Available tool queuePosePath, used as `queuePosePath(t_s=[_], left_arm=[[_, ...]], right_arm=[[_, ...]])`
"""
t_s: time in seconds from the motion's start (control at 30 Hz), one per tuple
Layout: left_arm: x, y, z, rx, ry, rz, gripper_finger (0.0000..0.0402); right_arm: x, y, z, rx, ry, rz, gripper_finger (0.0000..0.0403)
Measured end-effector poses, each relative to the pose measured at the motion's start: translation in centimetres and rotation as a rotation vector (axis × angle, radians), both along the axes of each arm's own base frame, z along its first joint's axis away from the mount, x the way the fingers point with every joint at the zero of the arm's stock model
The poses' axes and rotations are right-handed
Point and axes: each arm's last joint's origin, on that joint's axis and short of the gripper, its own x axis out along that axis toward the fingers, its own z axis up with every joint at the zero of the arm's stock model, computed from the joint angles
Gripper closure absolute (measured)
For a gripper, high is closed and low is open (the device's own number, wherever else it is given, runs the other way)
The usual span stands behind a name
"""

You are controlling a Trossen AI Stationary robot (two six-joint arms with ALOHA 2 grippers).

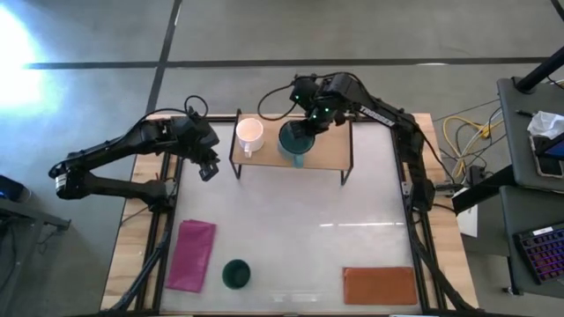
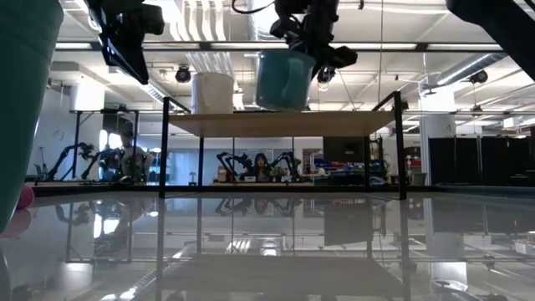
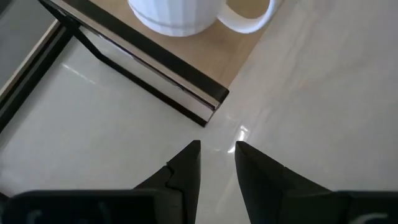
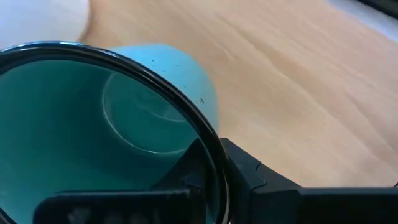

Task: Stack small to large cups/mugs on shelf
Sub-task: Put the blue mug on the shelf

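Note:
The light-wood shelf stands at the table's far side. The white mug stands on its left part, handle toward the near side; it also shows in the low view and the left wrist view. My right gripper is shut on the teal mug over the shelf's middle. The dark green cup stands on the table near the front edge. My left gripper hangs left of the shelf, above the table, its fingers a narrow gap apart and empty. My right gripper holds the teal mug by its rim, one finger inside the mug and one outside against the wall. The fingers come from above, slanting down from the far side. The mug is slightly tilted, its bottom close over the shelf board; whether it touches, I cannot tell.
A pink cloth lies at the front left and a brown-orange mat at the front right. The shelf's black legs stand on the table. The dark green cup fills the low view's left edge.

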Motion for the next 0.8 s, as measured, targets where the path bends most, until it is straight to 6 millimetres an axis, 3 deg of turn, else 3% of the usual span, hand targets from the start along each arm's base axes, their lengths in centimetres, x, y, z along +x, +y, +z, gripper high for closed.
queuePosePath(t_s=[0.5, 0.8], left_arm=[[0.0, 0.0, 0.2, 0.009, -0.020, -0.002, 0.0317], [-0.6, -0.3, 0.6, 0.017, -0.044, 0.000, 0.0317]], right_arm=[[1.2, -0.4, -0.7, -0.071, -0.023, -0.034, 0.0376], [1.8, -0.5, -1.0, -0.090, -0.042, -0.007, 0.0324]])
